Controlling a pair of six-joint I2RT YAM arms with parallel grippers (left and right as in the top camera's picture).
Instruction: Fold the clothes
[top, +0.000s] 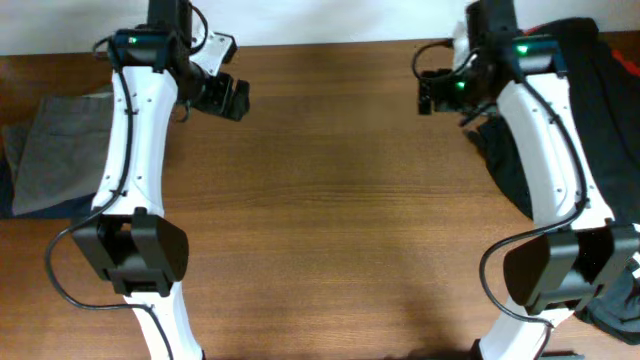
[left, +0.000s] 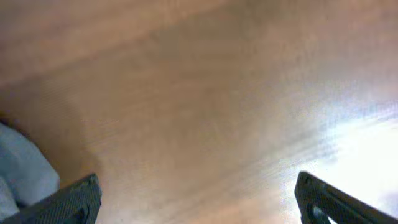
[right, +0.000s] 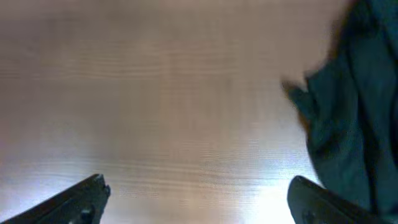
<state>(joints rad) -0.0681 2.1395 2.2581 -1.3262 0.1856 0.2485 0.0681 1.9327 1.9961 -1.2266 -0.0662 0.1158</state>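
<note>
A folded mid-grey garment (top: 55, 150) lies at the table's left edge, over a navy piece (top: 8, 185). A heap of black and dark clothes (top: 600, 110) lies at the right edge. My left gripper (top: 228, 98) is open and empty above bare wood, right of the grey garment; a pale grey-blue cloth edge (left: 22, 171) shows at the left of its wrist view. My right gripper (top: 432, 92) is open and empty above bare wood, just left of the dark heap, which shows as dark teal-black cloth (right: 348, 118) in the right wrist view.
The wooden table (top: 330, 210) spans the view. A white wall strip runs along the back edge. A red patch (top: 535, 30) shows at the top of the dark heap. Both arm bases stand at the front.
</note>
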